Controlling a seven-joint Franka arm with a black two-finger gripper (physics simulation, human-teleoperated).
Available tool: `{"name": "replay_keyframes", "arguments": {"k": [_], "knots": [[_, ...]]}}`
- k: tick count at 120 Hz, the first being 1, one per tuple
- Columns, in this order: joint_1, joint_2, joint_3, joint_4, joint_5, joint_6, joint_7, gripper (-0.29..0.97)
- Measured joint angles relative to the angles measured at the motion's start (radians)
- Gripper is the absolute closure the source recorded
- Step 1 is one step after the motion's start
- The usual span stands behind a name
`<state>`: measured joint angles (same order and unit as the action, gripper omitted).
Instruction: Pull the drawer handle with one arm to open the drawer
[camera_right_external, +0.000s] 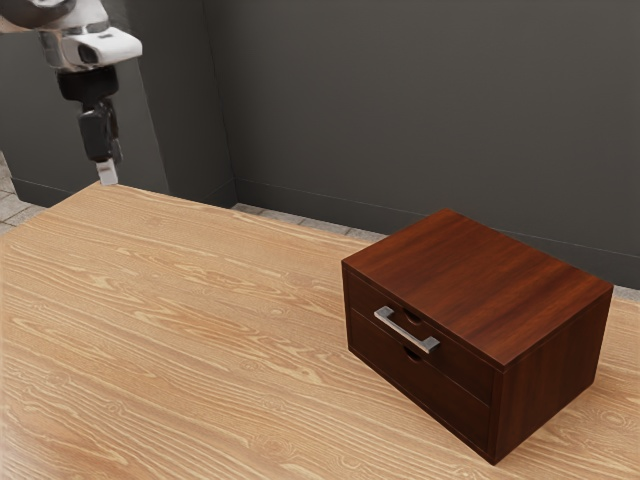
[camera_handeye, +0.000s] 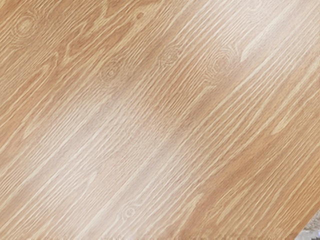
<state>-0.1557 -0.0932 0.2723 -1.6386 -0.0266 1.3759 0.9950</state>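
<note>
**Dark red-brown wood cabinet, drawer shut, hand not yet near**

Obs. Cabinet (camera_right_external: 480, 280) sits on the pale wood-grain table (camera_right_external: 180, 320) toward the exterior view's right. Two drawer fronts, stacked. The drawer handle (camera_right_external: 406, 329), a brushed-metal bar, looks mounted on the upper drawer (camera_right_external: 460, 362). Both fronts lie flush with the carcass, so the drawer reads as shut and the task as not begun.

Gripper (camera_right_external: 105, 172): hangs high at the exterior view's upper left, pointing down, above the far corner of the table. It carries nothing. It is seen edge-on, so I cannot tell how far open it is. Wrist view gives bare tabletop (camera_handeye: 160, 120) under the hand.

Key relation. The handle lies well apart from the hand, toward the exterior view's right and lower, with open table between them. The bar's long axis is level and runs along the cabinet front, from upper left to lower right in the exterior view. The front faces the exterior view's lower left.

Judgement. The next move needs a long traverse and descent. The grasp should close across the bar, not along it. The pull should go straight out from the front. A skewed pull might drag the whole cabinet.
</note>
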Motion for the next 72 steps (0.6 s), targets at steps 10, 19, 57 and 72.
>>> {"name": "replay_keyframes", "arguments": {"k": [10,19,57,72], "knots": [[-0.03,-0.043,-0.015,-0.128,0.024,0.089,0.083,0.0],[-0.031,-0.086,-0.02,-0.24,0.037,0.195,0.167,0.0],[-0.096,-0.194,-0.123,-0.504,0.05,0.561,0.472,0.0],[-0.092,-0.242,-0.142,-0.603,0.051,0.651,0.558,0.0]]}}
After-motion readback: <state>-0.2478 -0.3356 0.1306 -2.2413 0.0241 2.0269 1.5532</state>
